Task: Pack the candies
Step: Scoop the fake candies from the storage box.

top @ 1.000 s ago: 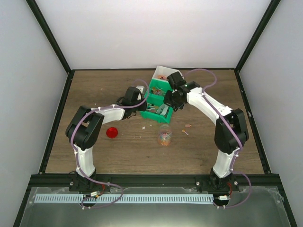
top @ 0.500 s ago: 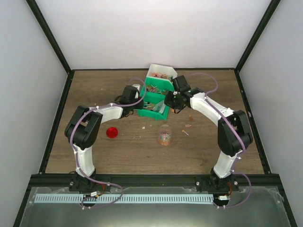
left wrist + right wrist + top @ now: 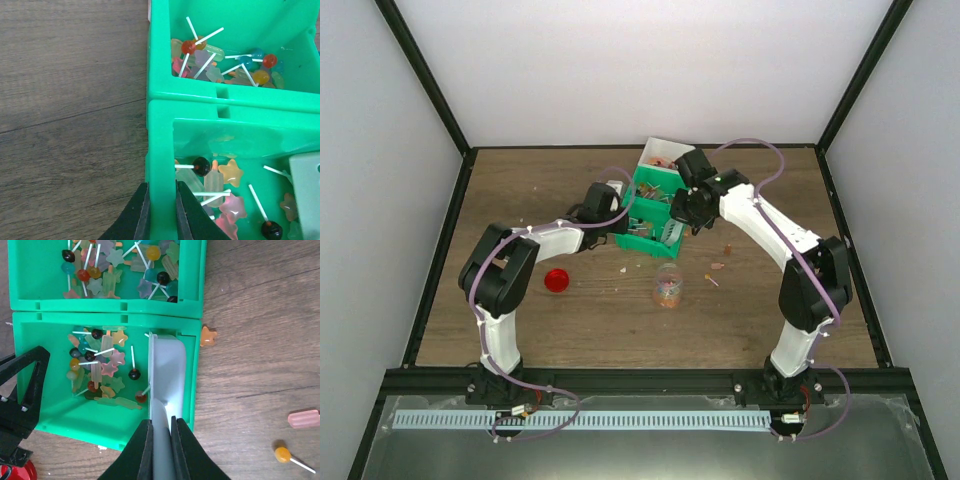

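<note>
We have the left gripper [image 3: 160,201] pinching the green bin's [image 3: 160,107] wall, candies [image 3: 102,367] inside the bin, and the right gripper [image 3: 160,440] clamped on the scoop [image 3: 167,365] against the bin's inner wall. Risk: the scoop hugs that wall, comes up empty, or flicks candies out of the bin.

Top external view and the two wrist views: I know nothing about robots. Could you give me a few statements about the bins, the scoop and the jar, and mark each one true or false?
1. The left arm's jaws pinch a wall of the green bin. True.
2. The right arm's jaws are closed on the handle of the pale scoop. True.
3. The scoop's head hangs outside the bin. False: it is down inside that bin, beside the candies.
4. The red lid sits on the jar. False: it lies on the table, apart from the jar.
5. No sweet has spilled. False: an orange star candy, a pink candy and a lollipop lie on the table.
</note>
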`<state>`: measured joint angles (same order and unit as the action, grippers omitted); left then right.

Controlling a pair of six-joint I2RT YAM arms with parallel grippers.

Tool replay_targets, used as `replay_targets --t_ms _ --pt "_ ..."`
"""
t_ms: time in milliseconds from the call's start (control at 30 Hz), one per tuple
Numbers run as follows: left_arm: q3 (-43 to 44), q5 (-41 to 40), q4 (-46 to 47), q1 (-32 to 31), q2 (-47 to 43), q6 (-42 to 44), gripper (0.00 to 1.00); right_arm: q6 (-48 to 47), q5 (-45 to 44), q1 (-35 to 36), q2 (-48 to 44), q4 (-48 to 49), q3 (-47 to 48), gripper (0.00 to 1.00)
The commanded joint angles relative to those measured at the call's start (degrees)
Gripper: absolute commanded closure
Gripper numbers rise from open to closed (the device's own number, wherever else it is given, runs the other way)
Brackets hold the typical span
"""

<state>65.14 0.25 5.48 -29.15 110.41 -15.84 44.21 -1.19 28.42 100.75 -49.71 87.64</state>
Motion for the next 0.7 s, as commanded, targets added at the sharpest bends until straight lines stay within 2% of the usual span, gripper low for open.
replay_targets --t_ms 0,100,367,533,667 --pt "0.6 1.0 1.4 -0.8 0.9 2.7 0.96 -0.7 -7.9 0.5 -0.1 -5.5 3.9 0.99" --pt "0.7 1.1 1.5 -0.8 1.3 2.5 0.95 -0.4 -11.4 1.4 0.1 -7.8 5.8 0.99" --pt "0.8 1.6 1.5 -0.9 1.6 2.4 0.95 -1.5 -10.9 2.2 7.6 -6.1 6.0 0.99" --pt "0.8 0.9 1.4 -1.0 1.8 2.7 0.96 -1.9 -10.3 2.7 10.5 -2.9 4.6 0.99" --pt "0.9 0.9 1.4 -1.0 2.3 2.7 0.96 -2.1 -6.4 2.7 9.3 3.0 -1.0 0.99"
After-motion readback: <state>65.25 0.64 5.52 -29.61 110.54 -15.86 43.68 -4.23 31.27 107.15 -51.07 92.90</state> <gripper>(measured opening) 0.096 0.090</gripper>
